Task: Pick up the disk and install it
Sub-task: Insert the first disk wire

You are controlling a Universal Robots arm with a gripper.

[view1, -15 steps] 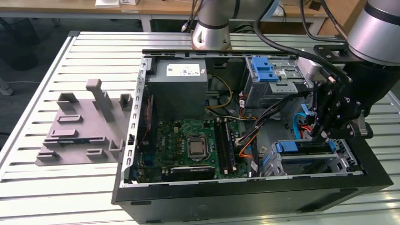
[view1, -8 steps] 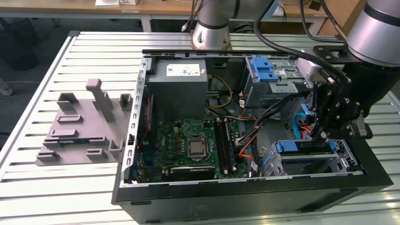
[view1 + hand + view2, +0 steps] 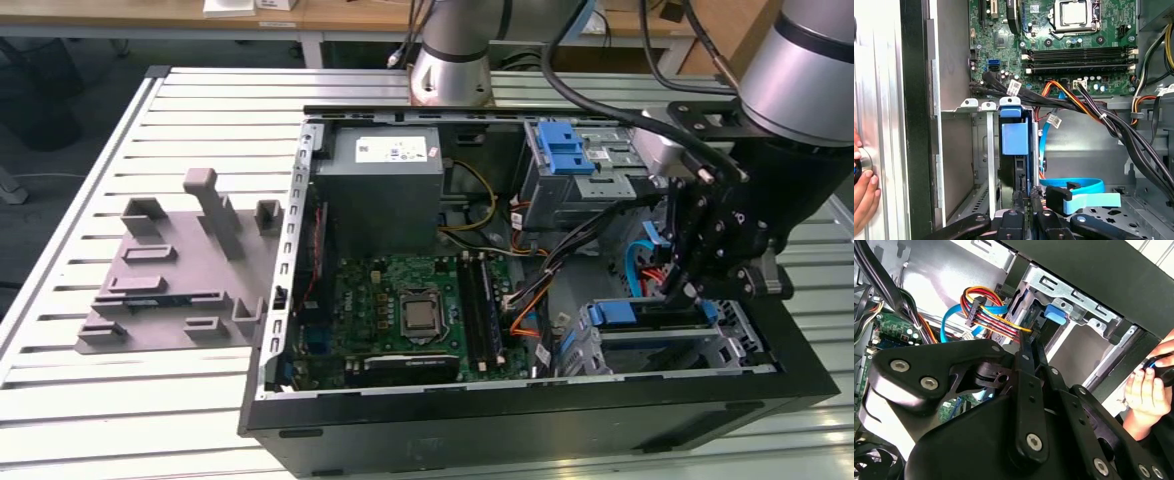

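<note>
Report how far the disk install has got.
Done: the disk appears to stand edge-on in a slot of the drive cage, under the blue latch. In hand: the gripper sits right at the disk's outer edge, inside the case. Left: whether the disk is pushed fully home cannot be told, and the gripper is not yet clear of the cage.

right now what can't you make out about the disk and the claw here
the disk: in the first wrist view a blue piece sits in the drive cage slot; cage walls hide its faces, so I can't confirm it's the disk.
what the claw touches: exterior view, its own body blocks it.
the hand: second wrist view, the edge cuts off what it holds.
</note>
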